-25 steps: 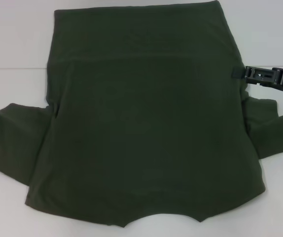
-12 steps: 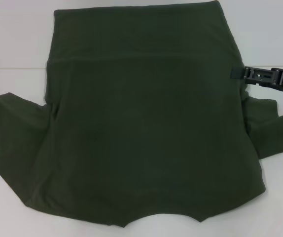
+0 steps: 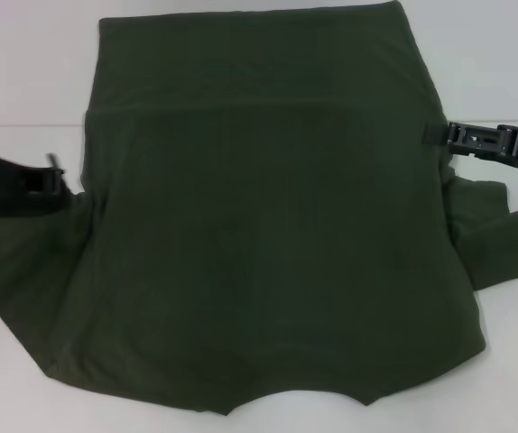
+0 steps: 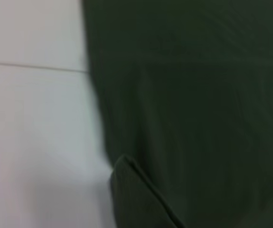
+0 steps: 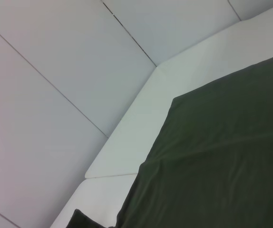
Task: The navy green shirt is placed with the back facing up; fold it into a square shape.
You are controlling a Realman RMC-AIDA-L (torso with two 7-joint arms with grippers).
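shirt (image 3: 277,225) back-up on white worktop (image 3: 24,72), left pincer (image 3: 56,180) at 9 o'clock over sleeve, right pincer (image 3: 435,135) at 3 o'clock touching shirt edge, left one shut on the sleeve, grip of right one cannot be told

We see the navy green shirt (image 3: 277,244), a large dark olive-green tee, lying flat with its plain back up. Its far part is doubled over, leaving a straight crosswise fold edge. One sleeve spreads out at the left, the other lies rumpled at the right. The near edge looks curved, perhaps the collar, though we cannot be sure.
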